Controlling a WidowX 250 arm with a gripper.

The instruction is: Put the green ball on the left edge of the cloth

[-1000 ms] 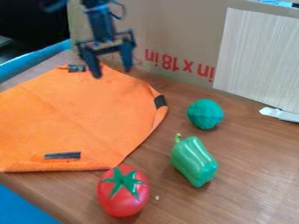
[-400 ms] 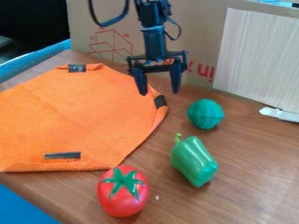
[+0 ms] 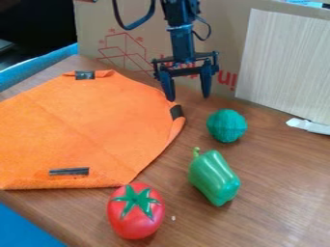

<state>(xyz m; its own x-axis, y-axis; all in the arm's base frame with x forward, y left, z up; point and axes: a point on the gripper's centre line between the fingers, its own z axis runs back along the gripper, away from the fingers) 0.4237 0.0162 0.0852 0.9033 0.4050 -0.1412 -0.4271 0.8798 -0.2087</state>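
Note:
The black gripper [image 3: 188,98] hangs open with nothing between its fingers, above and a little to the left of the green ball, near the cloth's right corner. The green ball [image 3: 226,126] rests on the wooden table, right of the cloth and apart from it. The orange cloth [image 3: 84,130] lies spread over the left half of the table, with black patches at several of its edges.
A green pepper [image 3: 214,177] lies below the ball, and a red tomato [image 3: 136,211] sits just off the cloth's lower edge. Behind the table [image 3: 277,193] stand a cardboard wall [image 3: 226,29] and a pale wooden panel [image 3: 283,62]. A white object [image 3: 309,126] lies at the right.
The gripper has moved right across the back of the cloth, from its upper left part to near the ball, staying open. Ball, cloth, pepper and tomato have kept their places.

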